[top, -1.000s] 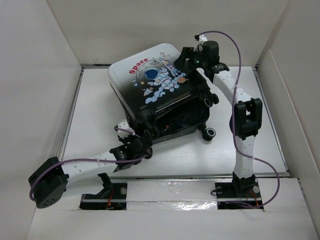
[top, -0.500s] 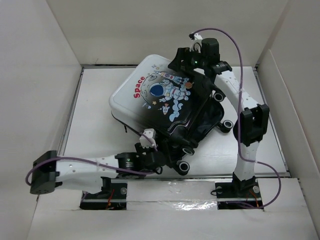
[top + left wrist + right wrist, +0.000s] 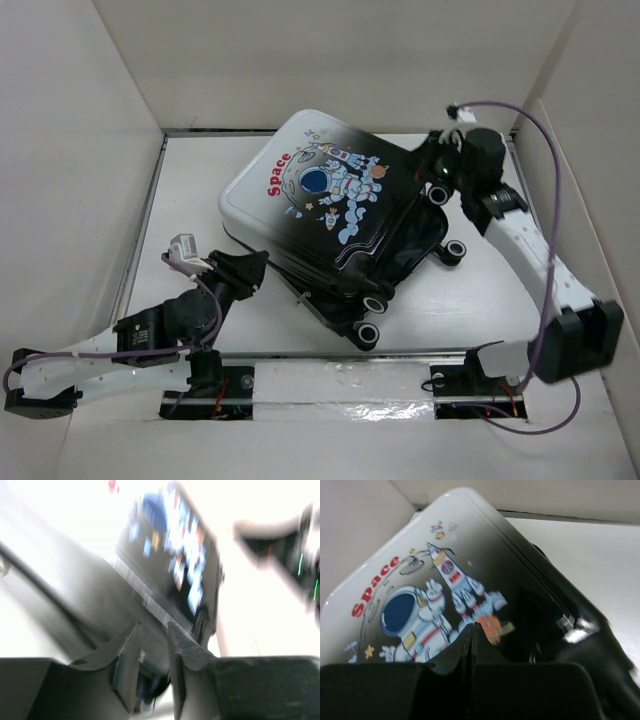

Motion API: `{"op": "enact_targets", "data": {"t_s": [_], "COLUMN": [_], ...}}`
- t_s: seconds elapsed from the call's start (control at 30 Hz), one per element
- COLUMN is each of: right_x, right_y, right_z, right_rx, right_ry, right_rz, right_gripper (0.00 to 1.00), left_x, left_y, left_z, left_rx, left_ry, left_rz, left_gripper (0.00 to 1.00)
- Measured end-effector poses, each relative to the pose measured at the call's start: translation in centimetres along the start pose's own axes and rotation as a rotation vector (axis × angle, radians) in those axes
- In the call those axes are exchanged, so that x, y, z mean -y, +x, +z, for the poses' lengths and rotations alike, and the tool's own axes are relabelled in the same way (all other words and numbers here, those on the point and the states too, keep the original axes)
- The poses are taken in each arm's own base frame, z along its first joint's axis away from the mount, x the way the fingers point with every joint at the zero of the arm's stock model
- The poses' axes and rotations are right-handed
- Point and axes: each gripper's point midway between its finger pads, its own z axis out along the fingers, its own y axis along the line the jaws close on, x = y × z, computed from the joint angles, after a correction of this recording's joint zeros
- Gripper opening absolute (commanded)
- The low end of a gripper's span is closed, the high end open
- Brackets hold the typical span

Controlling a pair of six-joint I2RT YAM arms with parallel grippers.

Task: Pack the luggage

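Note:
The luggage [image 3: 320, 215] lies partly open on the white table, astronaut and red "Space" print facing up, its black wheels [image 3: 374, 303] pointing to the near right. My left gripper [image 3: 255, 262] hovers just off its near-left edge, and its fingers [image 3: 131, 645] stand a narrow gap apart with nothing between them. The left wrist view is blurred, with the luggage [image 3: 165, 570] ahead of the left gripper [image 3: 154, 626]. My right gripper [image 3: 428, 155] is at the far-right corner, shut and empty. Seen from the right wrist, the right gripper [image 3: 471, 627] sits low over the printed shell [image 3: 445, 580].
Tall cardboard walls [image 3: 80, 150] box in the table [image 3: 190, 190] on the left, back and right. Two more wheels [image 3: 455, 249] stick out toward the right arm. Both arm bases [image 3: 470, 380] sit at the near edge.
The left gripper has risen by the near-left edge and narrowed. The right gripper has slid off the lid to the right and closed. The luggage stayed put.

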Motion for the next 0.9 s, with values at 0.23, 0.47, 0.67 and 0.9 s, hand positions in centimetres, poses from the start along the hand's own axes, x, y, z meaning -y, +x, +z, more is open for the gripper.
{"op": "enact_targets", "data": {"t_s": [0.23, 0.47, 0.67, 0.9], "right_x": [5.1, 11.1, 12.7, 13.9], "right_y": [6.9, 13.1, 16.1, 20.4], "right_z": [-9.7, -13.9, -14.2, -12.4], "right_rx": [0.148, 0.136, 0.080, -0.051], "right_ry": [0.238, 0.466, 0.496, 0.486], "right_rz": [0.099, 0.188, 0.222, 0.276], "right_gripper": [0.00, 0.00, 0.00, 0.03], "left_x": [8.1, 10.7, -5.5, -19.5], "left_y": [-7.0, -12.0, -14.7, -16.7], "left_z": [2.2, 15.1, 25.6, 27.3], "left_rx": [0.286, 0.331, 0.162, 0.054], "left_ry": [-0.009, -0.060, -0.277, -0.420], "left_rz": [0.108, 0.216, 0.134, -0.124], "left_gripper": [0.44, 0.48, 0.52, 0.53]}}
